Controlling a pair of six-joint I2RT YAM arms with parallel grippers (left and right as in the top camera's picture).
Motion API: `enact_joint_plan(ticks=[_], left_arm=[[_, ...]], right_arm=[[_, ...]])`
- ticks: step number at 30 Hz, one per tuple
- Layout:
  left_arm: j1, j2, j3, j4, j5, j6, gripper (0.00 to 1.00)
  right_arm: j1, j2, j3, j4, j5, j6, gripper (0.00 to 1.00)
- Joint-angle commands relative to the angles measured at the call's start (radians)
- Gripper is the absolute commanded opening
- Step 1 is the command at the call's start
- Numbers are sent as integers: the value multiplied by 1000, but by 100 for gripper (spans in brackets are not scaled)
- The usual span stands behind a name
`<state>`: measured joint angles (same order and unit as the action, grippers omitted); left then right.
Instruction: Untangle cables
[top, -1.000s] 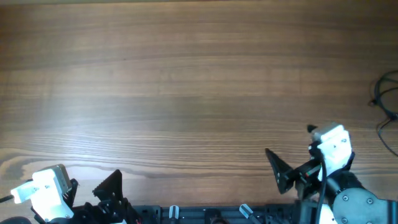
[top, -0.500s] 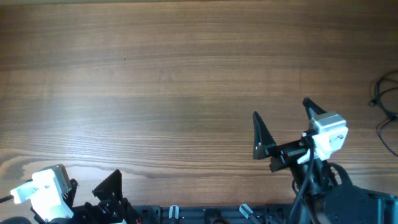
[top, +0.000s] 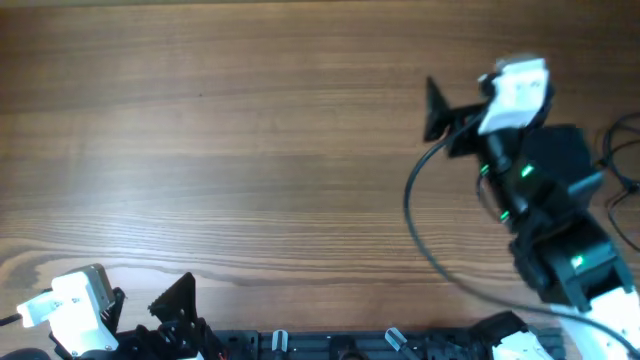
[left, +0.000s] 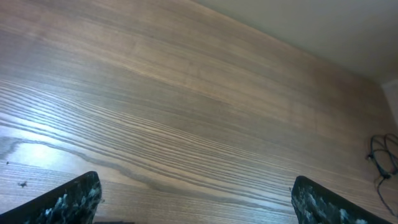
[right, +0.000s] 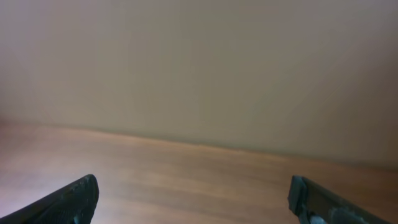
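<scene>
Well off to the right of the right tool, the cables lie in loose loops at the bench edge, untouched. The right tool is spread wide, pinching nothing. The left tool, far from the cables, is spread and empty too.

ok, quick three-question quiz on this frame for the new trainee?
1. True or false: the right pincer is shut on the cables.
2. In the overhead view the cables lie at: A) left edge, B) centre, C) right edge.
3. Which arm is stretched out over the table: left or right?
Key: 1 false, the pincer is open and empty; 2 C; 3 the right arm.
</scene>
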<state>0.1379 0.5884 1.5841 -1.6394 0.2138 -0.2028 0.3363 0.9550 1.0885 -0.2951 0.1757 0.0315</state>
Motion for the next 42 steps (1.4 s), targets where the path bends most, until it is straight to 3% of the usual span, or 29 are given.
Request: enact_joint_plan(ticks=[1,5,7,10,20,26,32,35,37,42], left_arm=[[2,-7,3,1,-2,13,100],[2,-7,3,7,-2,13,100],[2,-7,3,8,-2,13,100],[2,-7,3,8,-2,13,100],[-3,-7,3,6,-1,13,100],[-81,-7,3,5,-2,13,100],[-136,-7,3,4,-3,16,100],[-136,-7,3,5,-6,16,100],[-136,-7,3,5,-6,16,100],[-136,-7,3,5,-6,16,100]], right_arm=[[-253,23,-2,-2,-374,14,100],[-483,-28,-2,-100,-534,-90,100],[-601,-118,-2,-175,-618,-195,100],[-699,-274,-3,-238,-682,-214,100],[-661,-778,-112,-514,-798,-166,100],[-539,-924,-167,-785,-829,-298,100],[-525,-929,-392,-541,-889,-221,100],[-525,-929,-618,-200,-896,18,100],[-525,-928,-756,17,-888,98,100],[-525,-928,-903,100,-859,63,99]])
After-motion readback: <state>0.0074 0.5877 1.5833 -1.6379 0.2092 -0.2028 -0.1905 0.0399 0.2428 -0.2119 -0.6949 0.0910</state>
